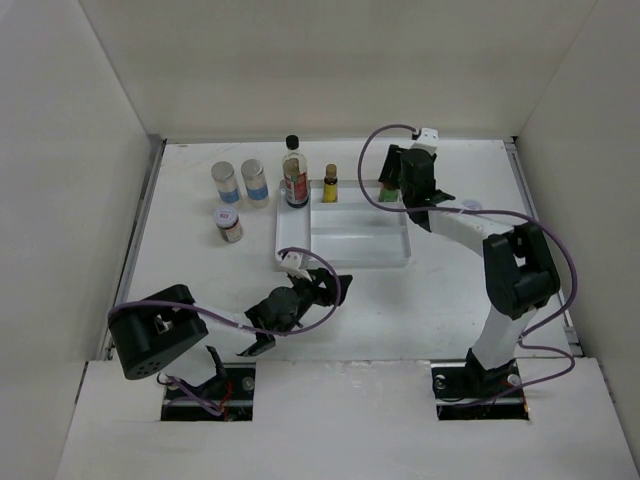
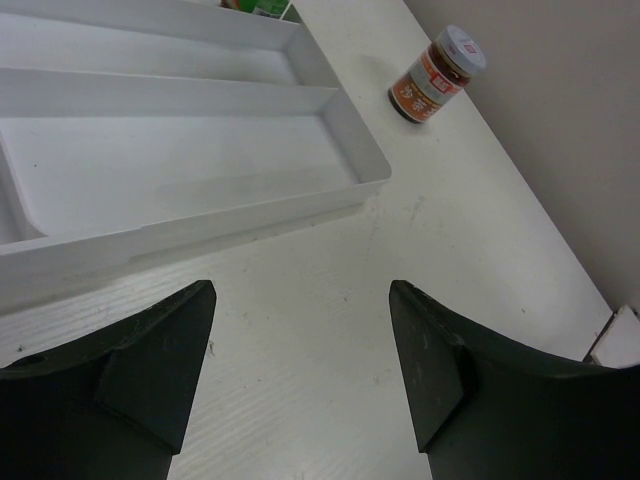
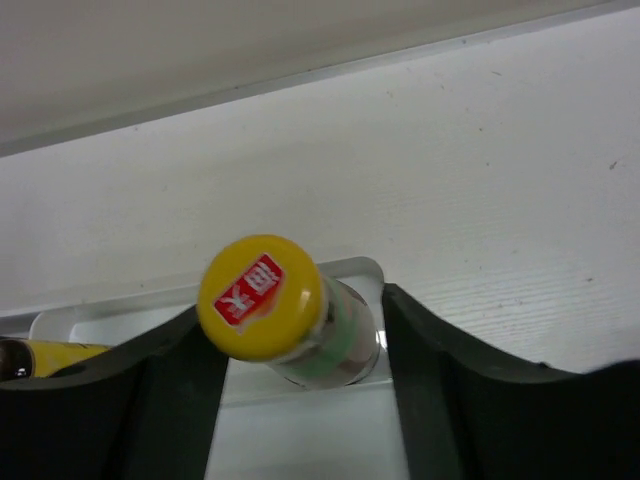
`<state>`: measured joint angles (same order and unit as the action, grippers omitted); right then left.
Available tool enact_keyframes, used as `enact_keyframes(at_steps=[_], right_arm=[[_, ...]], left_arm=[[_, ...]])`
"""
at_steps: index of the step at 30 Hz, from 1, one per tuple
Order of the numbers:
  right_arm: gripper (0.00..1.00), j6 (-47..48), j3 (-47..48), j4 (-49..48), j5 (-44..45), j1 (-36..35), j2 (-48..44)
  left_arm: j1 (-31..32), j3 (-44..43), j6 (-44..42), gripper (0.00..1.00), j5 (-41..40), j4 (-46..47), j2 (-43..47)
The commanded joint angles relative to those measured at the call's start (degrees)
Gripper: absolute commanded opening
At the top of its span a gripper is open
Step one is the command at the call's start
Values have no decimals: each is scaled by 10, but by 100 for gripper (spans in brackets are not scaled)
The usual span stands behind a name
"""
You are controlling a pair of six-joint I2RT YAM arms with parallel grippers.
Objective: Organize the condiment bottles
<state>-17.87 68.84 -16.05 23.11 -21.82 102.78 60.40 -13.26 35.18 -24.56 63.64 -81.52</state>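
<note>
A sauce bottle with a green lower part and yellow cap (image 3: 262, 295) stands in the far right corner of the white divided tray (image 1: 345, 262). My right gripper (image 3: 292, 308) is open, with one jaw on each side of the bottle and a small gap showing; in the top view the right gripper (image 1: 393, 188) covers it. A tall black-capped bottle (image 1: 294, 172) and a small yellow bottle (image 1: 330, 184) stand at the tray's far edge. Two pale-lidded shakers (image 1: 240, 183) and a small jar (image 1: 229, 224) stand left of the tray. My left gripper (image 2: 300, 330) is open and empty over the table by the tray's near edge.
A brown jar with a red label and white lid (image 2: 437, 75) stands on the table right of the tray (image 2: 200, 150), partly hidden by the right arm in the top view (image 1: 469, 206). White walls enclose the table on three sides.
</note>
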Motion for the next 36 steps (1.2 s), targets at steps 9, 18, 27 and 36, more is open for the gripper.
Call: enact_keyframes(at_steps=[9, 18, 27, 36], right_arm=[[95, -16, -84, -34, 46, -11, -178], [100, -83, -178, 111, 154, 92, -242], [100, -103, -188, 126, 151, 142, -154], [93, -99, -187, 65, 138, 163, -110]], left_arm=[[-15, 5, 22, 68, 20, 33, 21], [-30, 16, 36, 69, 39, 32, 33], [-43, 24, 43, 69, 43, 30, 43], [-49, 19, 50, 69, 49, 28, 29]])
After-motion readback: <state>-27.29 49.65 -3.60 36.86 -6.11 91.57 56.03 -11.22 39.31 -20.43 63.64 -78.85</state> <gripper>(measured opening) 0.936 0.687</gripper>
